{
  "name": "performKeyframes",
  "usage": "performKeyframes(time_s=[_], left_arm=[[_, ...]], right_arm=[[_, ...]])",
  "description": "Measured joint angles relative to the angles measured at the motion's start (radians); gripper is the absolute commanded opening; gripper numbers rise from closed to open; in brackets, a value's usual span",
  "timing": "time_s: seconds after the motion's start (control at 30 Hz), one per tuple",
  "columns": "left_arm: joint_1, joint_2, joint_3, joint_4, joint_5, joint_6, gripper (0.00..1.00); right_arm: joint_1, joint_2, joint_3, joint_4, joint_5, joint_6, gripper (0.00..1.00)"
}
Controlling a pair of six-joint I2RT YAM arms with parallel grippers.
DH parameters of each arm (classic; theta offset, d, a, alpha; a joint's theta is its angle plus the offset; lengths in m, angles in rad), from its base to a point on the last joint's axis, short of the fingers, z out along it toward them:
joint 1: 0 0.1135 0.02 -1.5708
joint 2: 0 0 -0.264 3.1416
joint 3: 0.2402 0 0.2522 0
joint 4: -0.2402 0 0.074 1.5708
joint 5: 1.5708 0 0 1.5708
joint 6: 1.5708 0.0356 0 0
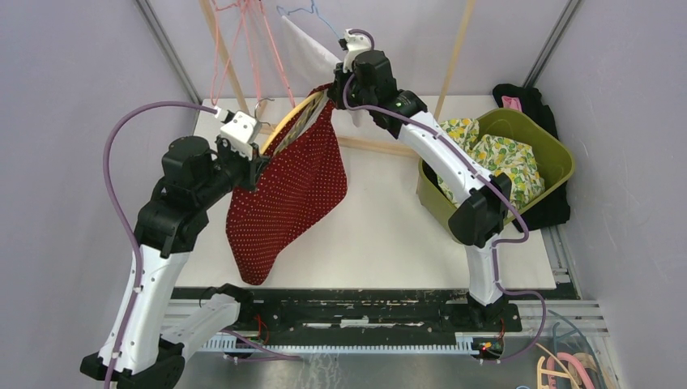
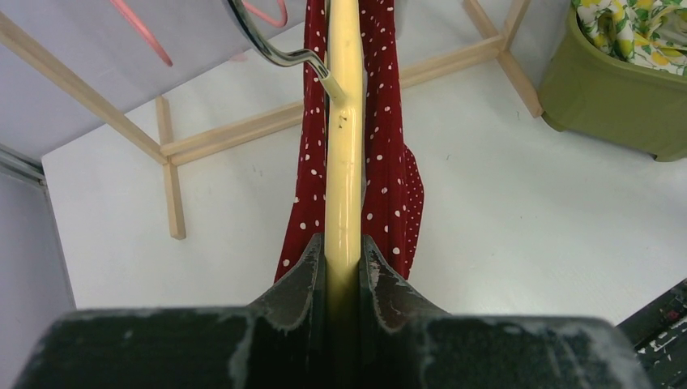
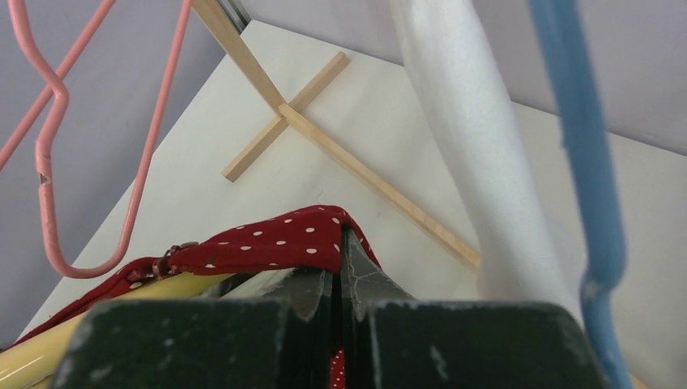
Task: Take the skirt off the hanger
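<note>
A red skirt with white dots (image 1: 283, 190) hangs from a yellow hanger (image 1: 293, 120) held in the air over the table. My left gripper (image 1: 258, 168) is shut on the hanger's bar (image 2: 343, 162), with the skirt (image 2: 389, 170) draped on both sides of it. The hanger's metal hook (image 2: 275, 50) shows above. My right gripper (image 1: 334, 87) is shut on the skirt's waistband (image 3: 275, 243) at the hanger's far end, where the yellow bar (image 3: 97, 312) peeks out under the cloth.
A wooden rack (image 1: 389, 146) stands at the back with pink hangers (image 1: 243, 40), a blue hanger (image 3: 583, 162) and a white garment (image 1: 312, 49). A green bin (image 1: 551, 154) holding yellow-patterned cloth (image 1: 494, 158) sits at the right, with a black garment (image 1: 526, 101) behind it.
</note>
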Motion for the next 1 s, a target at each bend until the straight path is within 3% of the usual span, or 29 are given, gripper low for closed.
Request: performKeyframes(time_s=[0.43,0.73,1.0], left_arm=[[0.0,-0.12,0.009,-0.09,0.011,-0.001,0.03],[0.0,-0.116,0.139,-0.126,0.007,-0.002,0.03],[0.0,0.014,0.143,-0.016,-0.008,-0.019,0.03]], right_arm=[[0.0,0.003,0.013,0.0,-0.054,-0.006,0.0],[-0.002,0.019,0.013,0.021,-0.056,-0.007,0.0],[0.0,-0.061,-0.206,0.054,-0.051,0.025,0.01]])
